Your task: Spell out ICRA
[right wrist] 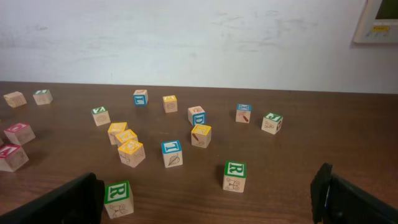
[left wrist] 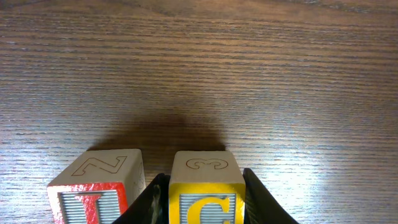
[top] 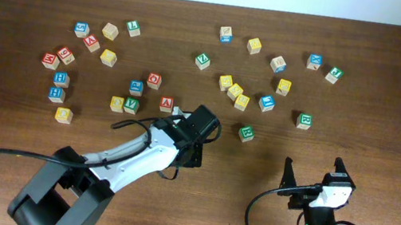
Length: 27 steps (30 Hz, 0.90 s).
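The red "I" cube [left wrist: 93, 190] is seen on the counter [left wrist: 199, 74], and just right of it the yellow "C" cube [left wrist: 206, 198] is clasped by the left tool [left wrist: 204, 180]. The right tool [right wrist: 208, 196] is held spread wide, released.

I've got the C cube [left wrist: 205, 193] up close: yellow frame, yellow letter on grey stripes, pale wood top. Then the I cube [left wrist: 93, 196]: red frame, red letter, same grey stripes. Table [left wrist: 249, 74] dark brown, fine grain.
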Tool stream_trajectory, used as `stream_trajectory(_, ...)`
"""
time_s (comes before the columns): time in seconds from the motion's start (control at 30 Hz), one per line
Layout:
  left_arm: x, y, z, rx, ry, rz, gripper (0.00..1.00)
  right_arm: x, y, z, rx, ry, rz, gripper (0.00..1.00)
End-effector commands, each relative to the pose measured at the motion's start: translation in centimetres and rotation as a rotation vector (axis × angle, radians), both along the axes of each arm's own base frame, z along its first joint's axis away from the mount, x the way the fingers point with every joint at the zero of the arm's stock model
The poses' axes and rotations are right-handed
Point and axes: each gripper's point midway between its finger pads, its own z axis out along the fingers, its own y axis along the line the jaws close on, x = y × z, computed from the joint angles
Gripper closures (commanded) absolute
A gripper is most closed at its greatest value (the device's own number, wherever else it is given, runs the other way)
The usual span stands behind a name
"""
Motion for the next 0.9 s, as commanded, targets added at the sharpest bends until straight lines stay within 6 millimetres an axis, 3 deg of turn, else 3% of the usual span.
stream_trajectory(0.0,-0.2,0.3,-0.6,0.021,0.009,0.009,0.71,0.0,0.0,-0.3,0.006,0.007,0.0,0.02)
stream_trajectory(0.17,-0.3,0.3,-0.6,0.017,0.012,0.008,0.64,0.0,0.0,-0.3,0.006,0.006,-0.001,0.02)
stream_trajectory(0.53,0.0,0.2,-0.4,0.016,0.003,0.002,0.61,0.0,0.0,-0.3,0.006,0.007,-0.001,0.02)
stream_trajectory(0.73,1.8,0.5,0.6,-0.007,-0.026,0.04,0.59,0.0,0.0,-0.3,0.006,0.007,-0.001,0.02)
stream_trajectory(0.87,3.6,0.3,2.5,-0.016,-0.057,0.016,0.61,0.0,0.0,-0.3,0.006,0.006,-0.001,0.02)
